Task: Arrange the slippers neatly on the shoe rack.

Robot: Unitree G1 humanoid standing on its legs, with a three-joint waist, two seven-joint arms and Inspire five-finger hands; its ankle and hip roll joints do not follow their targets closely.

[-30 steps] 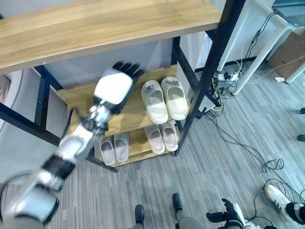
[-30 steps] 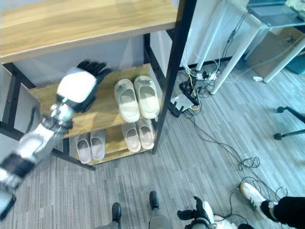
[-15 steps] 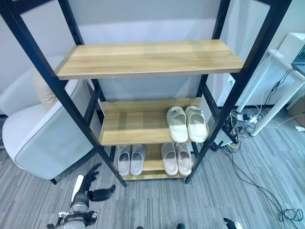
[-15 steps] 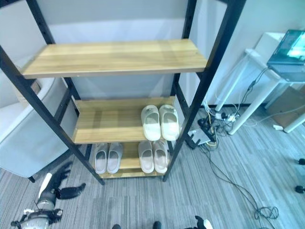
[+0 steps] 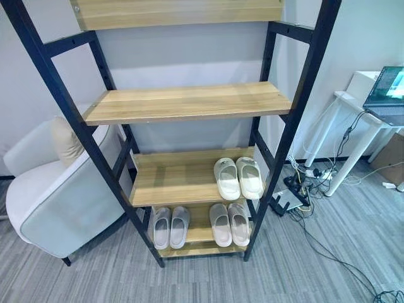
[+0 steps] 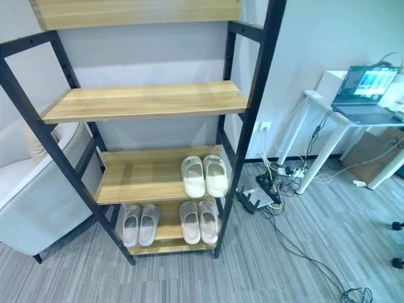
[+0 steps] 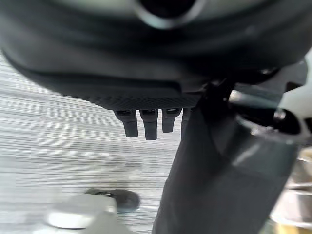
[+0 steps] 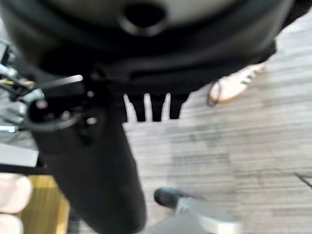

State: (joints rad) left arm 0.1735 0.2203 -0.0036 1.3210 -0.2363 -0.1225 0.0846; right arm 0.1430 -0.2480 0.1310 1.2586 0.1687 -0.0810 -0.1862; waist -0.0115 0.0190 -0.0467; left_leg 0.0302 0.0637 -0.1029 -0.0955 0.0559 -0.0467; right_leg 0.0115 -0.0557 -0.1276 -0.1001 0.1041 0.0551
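Seemingly done: three slipper pairs [image 5: 238,178] sit paired on the shoe rack [image 5: 189,102]; left hand [image 7: 146,124] and right hand [image 8: 151,107] hang relaxed, empty.

No readable text, label, number or sign shows anywhere.

- A shoe rack [image 6: 251,95] stands against the wall.
- Cream slippers [image 6: 204,175] sit paired on a middle shelf.
- Two pairs, perhaps pale grey [image 6: 140,224] and cream [image 6: 199,221], sit below.
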